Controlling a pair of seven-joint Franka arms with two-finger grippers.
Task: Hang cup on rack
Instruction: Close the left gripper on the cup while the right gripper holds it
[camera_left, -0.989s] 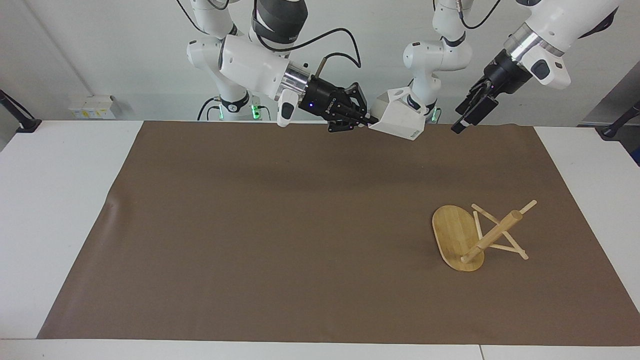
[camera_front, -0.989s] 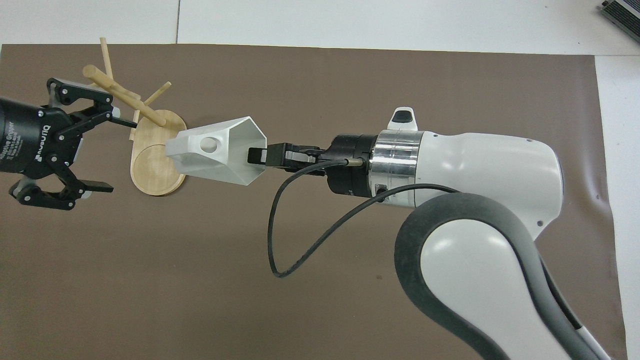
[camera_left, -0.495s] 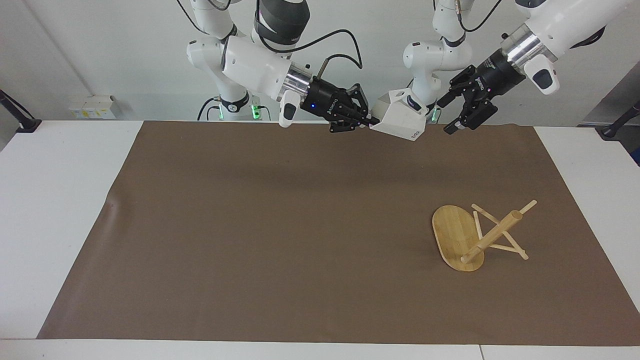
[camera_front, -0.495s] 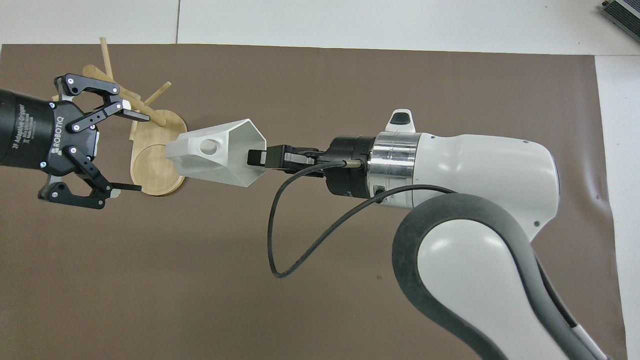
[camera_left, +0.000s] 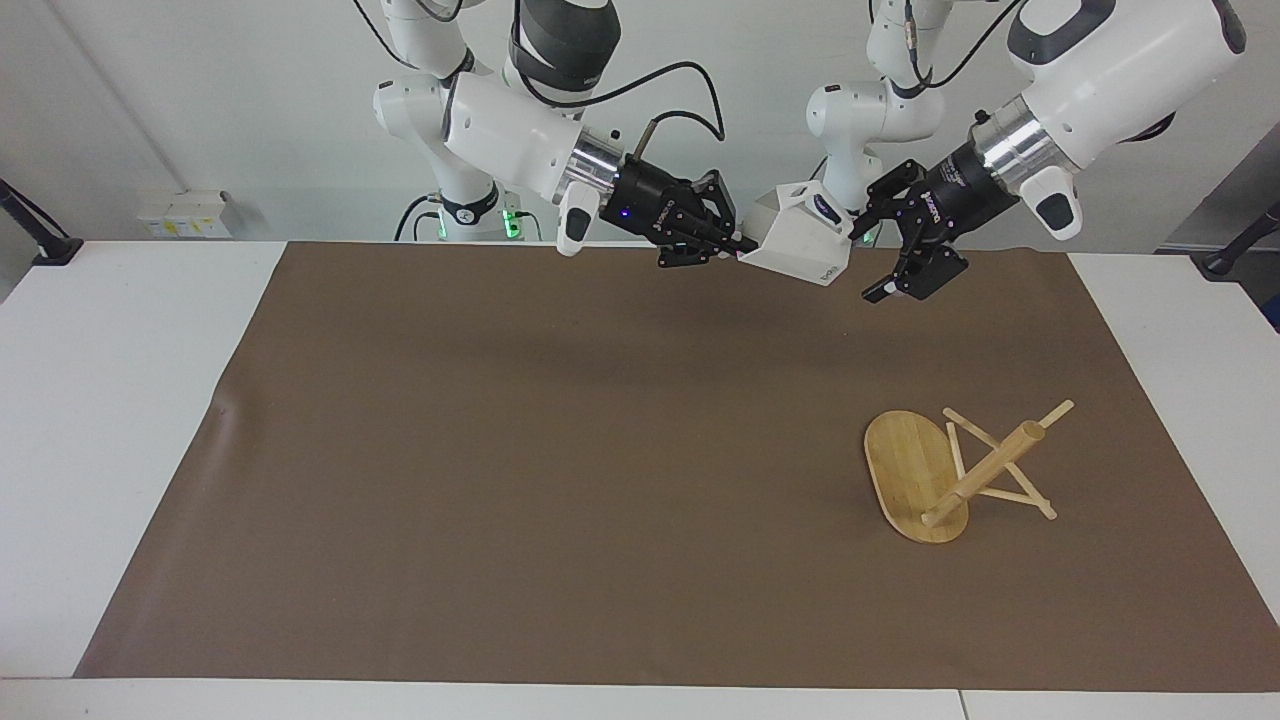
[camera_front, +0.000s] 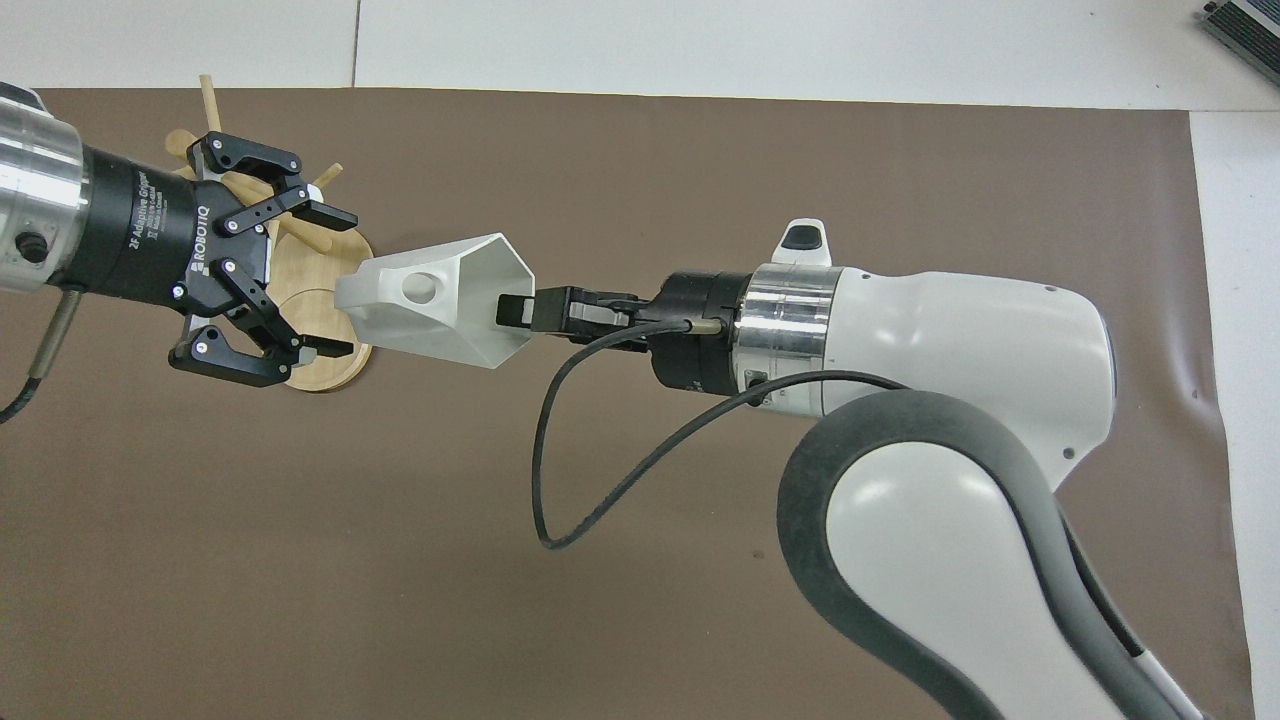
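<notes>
Right gripper (camera_left: 745, 243) is clamping the cup (camera_left: 800, 240) by its rim, airborne; left gripper (camera_left: 880, 250) is hovering wide open just beside it. Rack (camera_left: 960, 470) is standing upright near the desk's left-arm end.

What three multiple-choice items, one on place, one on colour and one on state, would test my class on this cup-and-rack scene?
1. Where is the cup?
A. on the mat
B. in the air, held by the right pincer
C. on the rack

2. What colour is the mat?
A. brown
B. green
C. blue

3. How does the rack sit?
A. upright
B. tipped over on its side
C. held by the left pincer

Key: 1 B, the right pincer grips its rim above the mat; 2 A, the mat is brown; 3 A, its post stands up from its base, and the left pincer stands open beside the cup.
</notes>
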